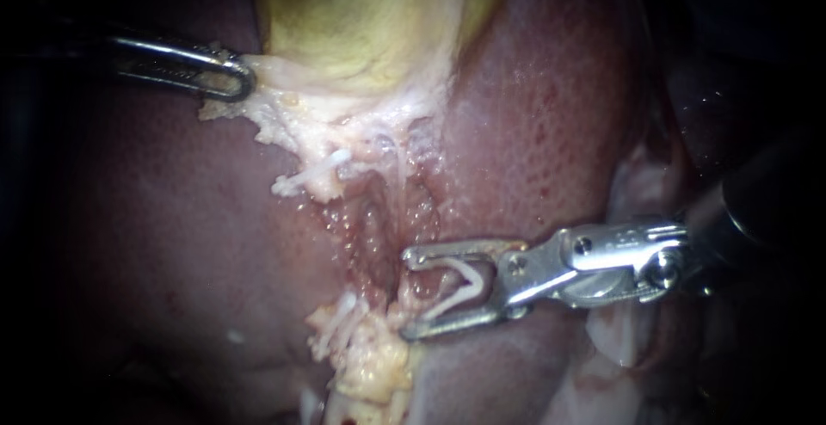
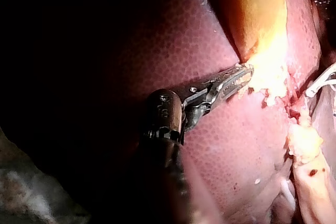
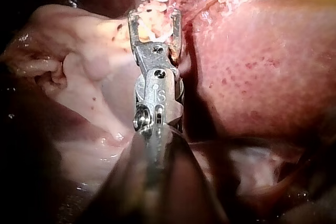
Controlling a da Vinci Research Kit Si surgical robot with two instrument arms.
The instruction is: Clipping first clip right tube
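My right instrument enters from the right. Its jaws stand wide apart with a white V-shaped clip seated between them, one leg against each jaw. Moist reddish tissue lies in the clip's mouth; I cannot tell whether it is a tube. A closed white clip shows higher up, below the gallbladder. My left instrument is shut on the pale tissue at the gallbladder's lower edge. The right wrist view shows the jaws around pale fatty lumps.
Dark red liver surrounds the dissected bed. A yellowish fatty clump lies just below the clip jaws. Pale folded tissue sits beside the right instrument's shaft. In the left wrist view my left instrument holds the pale edge under the gallbladder.
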